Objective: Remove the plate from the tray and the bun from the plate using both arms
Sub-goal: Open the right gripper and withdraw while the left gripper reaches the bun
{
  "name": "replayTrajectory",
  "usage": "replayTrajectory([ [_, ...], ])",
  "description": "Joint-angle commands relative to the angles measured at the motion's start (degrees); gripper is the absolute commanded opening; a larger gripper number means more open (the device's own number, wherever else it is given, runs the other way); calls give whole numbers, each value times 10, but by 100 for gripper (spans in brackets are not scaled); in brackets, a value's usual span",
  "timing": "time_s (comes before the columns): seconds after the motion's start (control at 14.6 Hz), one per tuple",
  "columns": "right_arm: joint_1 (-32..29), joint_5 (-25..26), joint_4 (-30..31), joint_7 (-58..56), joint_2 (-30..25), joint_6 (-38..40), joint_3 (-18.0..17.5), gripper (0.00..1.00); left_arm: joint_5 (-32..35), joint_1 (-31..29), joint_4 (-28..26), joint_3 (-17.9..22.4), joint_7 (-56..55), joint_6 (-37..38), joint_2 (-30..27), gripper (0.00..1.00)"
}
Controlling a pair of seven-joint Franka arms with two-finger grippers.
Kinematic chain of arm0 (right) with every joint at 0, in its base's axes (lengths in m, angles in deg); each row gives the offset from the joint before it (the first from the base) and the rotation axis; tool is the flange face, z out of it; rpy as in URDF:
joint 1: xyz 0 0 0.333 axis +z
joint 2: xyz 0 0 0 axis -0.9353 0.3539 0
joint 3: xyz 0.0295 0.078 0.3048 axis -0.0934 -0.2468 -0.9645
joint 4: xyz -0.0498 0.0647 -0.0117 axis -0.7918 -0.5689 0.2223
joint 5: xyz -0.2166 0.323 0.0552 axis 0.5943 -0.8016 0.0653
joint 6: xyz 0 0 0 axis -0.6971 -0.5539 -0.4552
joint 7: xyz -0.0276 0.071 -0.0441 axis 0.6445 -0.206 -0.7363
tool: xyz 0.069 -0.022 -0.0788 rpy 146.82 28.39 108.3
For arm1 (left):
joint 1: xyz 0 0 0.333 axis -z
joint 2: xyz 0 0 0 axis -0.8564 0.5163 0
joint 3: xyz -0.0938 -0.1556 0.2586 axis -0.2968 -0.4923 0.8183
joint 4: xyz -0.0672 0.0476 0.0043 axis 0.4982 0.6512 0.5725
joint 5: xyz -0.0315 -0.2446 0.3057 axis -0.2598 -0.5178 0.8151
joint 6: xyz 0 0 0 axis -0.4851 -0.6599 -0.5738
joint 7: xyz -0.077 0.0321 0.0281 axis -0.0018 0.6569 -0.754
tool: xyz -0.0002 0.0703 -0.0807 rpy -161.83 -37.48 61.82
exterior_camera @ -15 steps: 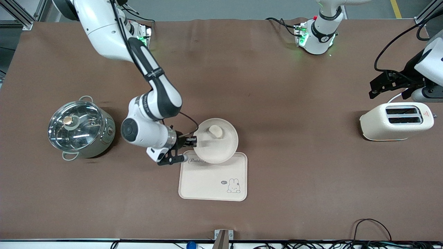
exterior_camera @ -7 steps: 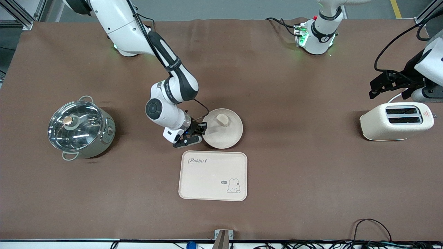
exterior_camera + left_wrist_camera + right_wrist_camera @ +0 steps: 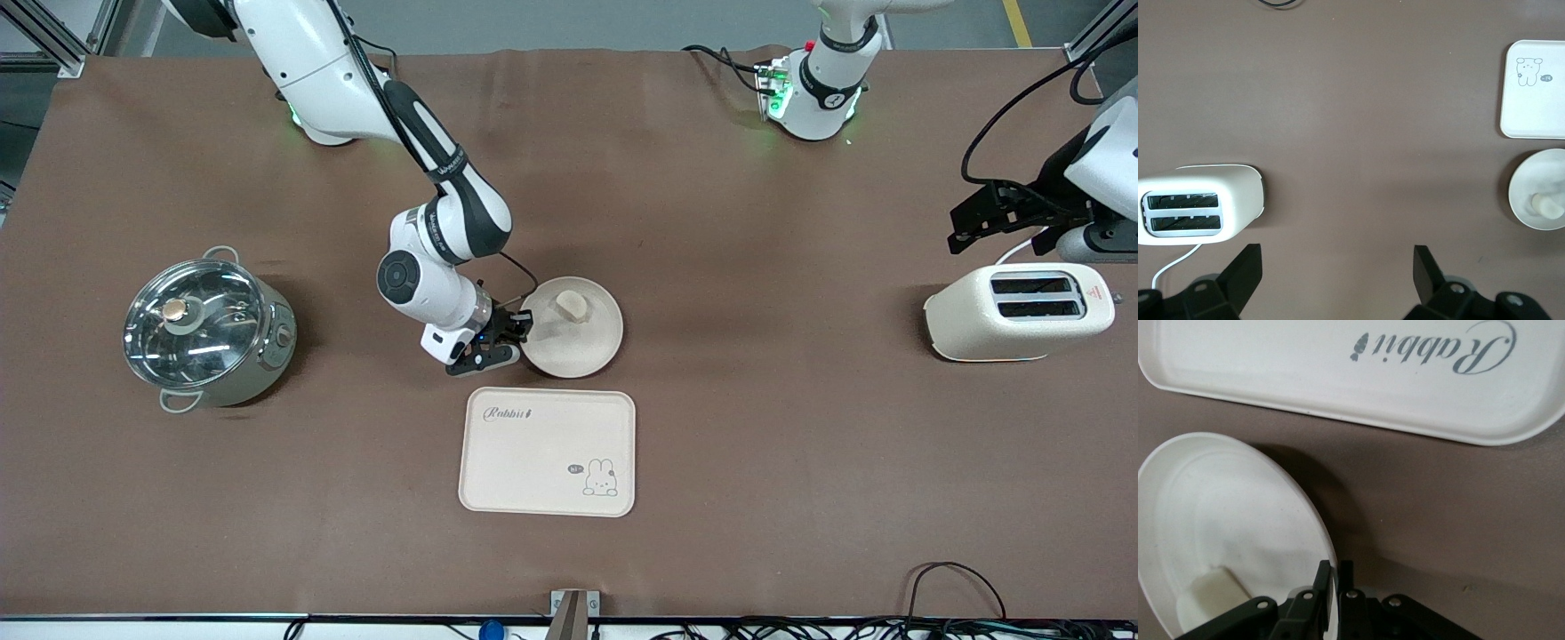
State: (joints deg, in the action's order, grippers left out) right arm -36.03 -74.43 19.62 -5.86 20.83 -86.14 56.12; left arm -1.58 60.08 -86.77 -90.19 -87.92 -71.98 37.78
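Front view: right tool (image 3: 508, 338) pinching plate (image 3: 573, 342) rim at nine o'clock, off tray (image 3: 548, 452); left tool (image 3: 1338, 280) waiting open; next releasing, grabbing bun (image 3: 573, 306).

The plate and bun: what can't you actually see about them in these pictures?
- Plate rim at the right gripper: front view, covered by the gripper's fingers.
- Plate underside: right wrist view, in its own shadow; whether it rests flat on the table is unclear.
- Bun: left wrist view, cut off at the edge.
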Motion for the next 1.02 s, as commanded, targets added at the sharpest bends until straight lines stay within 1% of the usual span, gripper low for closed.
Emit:
replayTrajectory([
  [0.0,-12,-17,28,-16,-29,6,-2,100,-9,0,-3,0,-3,4,-2,100],
  [0.14,-20,-16,27,-17,-42,8,1,100,-14,7,-22,-9,-16,17,-4,100],
  [0.2,-33,-16,26,-16,-59,21,6,100,-24,13,-26,-23,-52,10,-1,100],
  [0.34,-78,-9,23,-16,-102,68,9,100,-36,32,-30,-68,-214,-40,40,100],
  [0.48,-113,2,22,-16,-141,108,21,100,-29,73,-35,-103,-329,-105,88,100],
  [0.55,-124,26,20,-16,-157,133,36,100,-18,109,-41,-108,-385,-140,106,100],
  [0.68,-132,116,-9,-14,-178,208,75,100,31,188,-40,-109,-468,-216,170,100],
  [0.75,-133,148,-29,-13,-186,258,98,100,54,225,-40,-108,-521,-262,207,100],
  [0.89,-132,174,-64,-13,-202,335,141,100,103,282,-39,-109,-617,-328,272,100],
  [0.96,-132,221,-91,-13,-221,390,170,100,149,312,-41,-109,-675,-369,322,100],
])
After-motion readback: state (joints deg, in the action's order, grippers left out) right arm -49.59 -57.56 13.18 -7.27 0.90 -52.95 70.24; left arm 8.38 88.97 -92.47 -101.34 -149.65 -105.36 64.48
